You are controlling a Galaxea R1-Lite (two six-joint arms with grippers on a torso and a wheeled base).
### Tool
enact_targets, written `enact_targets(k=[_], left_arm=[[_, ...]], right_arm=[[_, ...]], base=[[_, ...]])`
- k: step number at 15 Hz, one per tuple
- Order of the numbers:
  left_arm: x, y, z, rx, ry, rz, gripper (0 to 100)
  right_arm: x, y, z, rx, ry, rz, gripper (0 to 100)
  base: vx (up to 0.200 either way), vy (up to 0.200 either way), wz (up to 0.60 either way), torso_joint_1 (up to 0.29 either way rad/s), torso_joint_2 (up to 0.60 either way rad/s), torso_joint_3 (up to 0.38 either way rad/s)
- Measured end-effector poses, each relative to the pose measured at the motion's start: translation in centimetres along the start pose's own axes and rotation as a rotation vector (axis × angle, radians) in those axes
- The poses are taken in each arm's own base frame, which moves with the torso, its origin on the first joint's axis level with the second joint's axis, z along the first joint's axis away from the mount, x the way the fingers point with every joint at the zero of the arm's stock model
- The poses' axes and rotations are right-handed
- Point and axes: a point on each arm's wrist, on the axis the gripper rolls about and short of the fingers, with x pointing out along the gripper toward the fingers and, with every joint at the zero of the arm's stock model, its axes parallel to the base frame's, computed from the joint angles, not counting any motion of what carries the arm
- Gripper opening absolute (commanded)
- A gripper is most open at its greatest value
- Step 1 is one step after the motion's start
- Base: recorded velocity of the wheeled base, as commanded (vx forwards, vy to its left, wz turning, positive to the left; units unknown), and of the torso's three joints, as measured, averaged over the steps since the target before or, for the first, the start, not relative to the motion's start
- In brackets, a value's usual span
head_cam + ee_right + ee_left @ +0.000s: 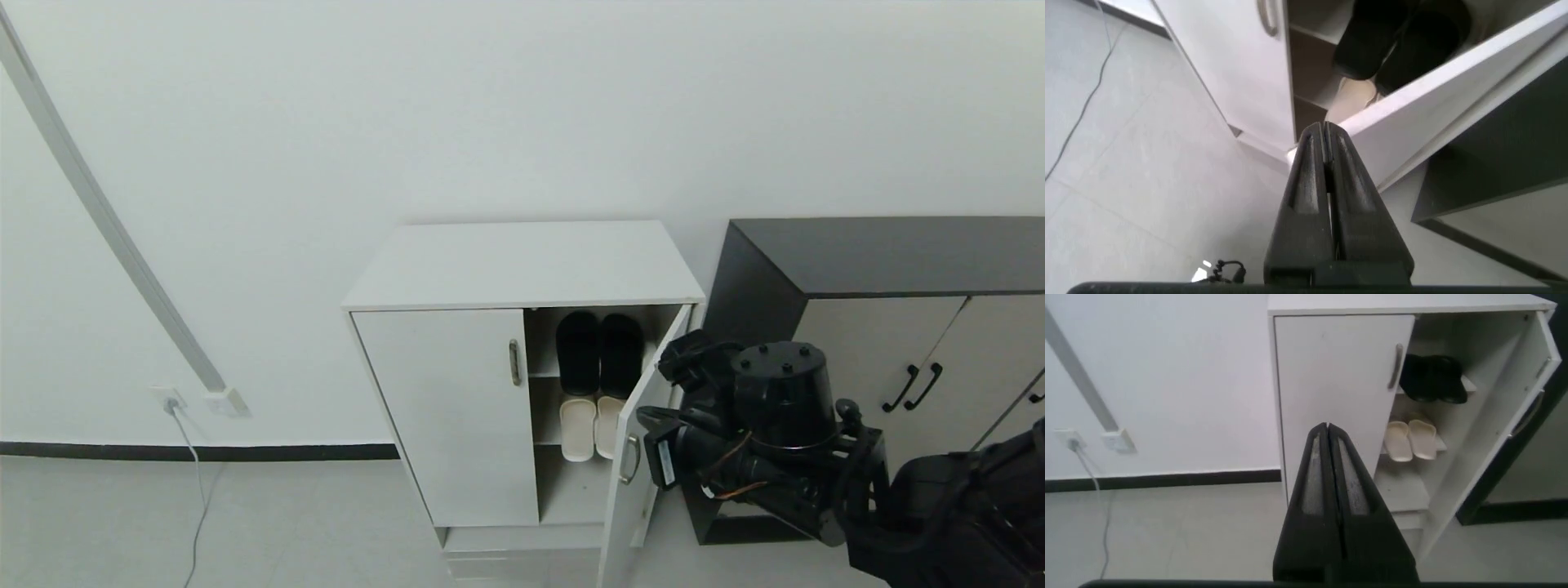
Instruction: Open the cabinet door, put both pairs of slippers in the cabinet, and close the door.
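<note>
The white cabinet [522, 265] stands against the wall, its left door [449, 408] closed and its right door [633, 490] swung partly open. A black pair of slippers [600, 351] lies on the upper shelf and a cream pair [589, 425] on the shelf below. My right arm hangs just outside the open door, close to its handle [629, 459]. My right gripper [1327, 131] is shut and empty, tips near the door's edge [1454, 90]. My left gripper [1327, 429] is shut and empty, held back from the closed door [1331, 376].
A dark-topped cabinet [882, 253] stands right beside the open door, leaving a narrow gap. A wall socket with a cable [171, 402] and a slanted conduit [106, 220] are at the left. Bare floor [245, 523] lies in front on the left.
</note>
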Motion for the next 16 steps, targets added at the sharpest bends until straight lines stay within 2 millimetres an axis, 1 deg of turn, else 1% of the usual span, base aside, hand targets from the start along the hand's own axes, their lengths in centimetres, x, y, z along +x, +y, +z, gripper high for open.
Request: enact_targets(k=[4,6,8,9,12,14,16], left_arm=[[0.0,0.0,0.0,0.000,0.000,0.000,0],[0.0,0.0,0.0,0.000,0.000,0.000,0],[0.0,0.0,0.0,0.000,0.000,0.000,0],[0.0,0.0,0.0,0.000,0.001,0.000,0],[0.0,0.0,0.0,0.000,0.000,0.000,0],[0.0,0.0,0.0,0.000,0.000,0.000,0],[0.0,0.0,0.0,-0.001,0.000,0.000,0]], right_arm=[[-2.1,-0.5,-1.9,-0.013,0.059,0.002,0],[-3.3,-0.8,-3.0,-0.019,0.089,0.002,0],[-4.2,-0.9,-3.8,-0.019,0.081,0.005,0],[-4.4,-1.0,-4.1,-0.018,0.080,0.002,0],[-4.3,-1.1,-4.7,-0.016,0.097,0.003,0],[-3.2,-0.9,-4.6,-0.011,0.101,0.002,0],[-1.6,-0.7,-4.1,-0.003,0.082,-0.004,0]], base=[[0.000,0.000,0.00,0.000,0.00,0.000],[0.200,0.000,0.00,-0.005,0.00,0.000],[0.200,0.000,0.00,-0.010,0.00,0.009],[0.000,0.000,0.00,0.000,0.00,0.000],[0.000,0.000,0.00,0.000,0.00,0.000],[0.000,0.000,0.00,0.000,0.00,0.000],[0.000,0.000,0.00,0.000,0.00,0.000]])
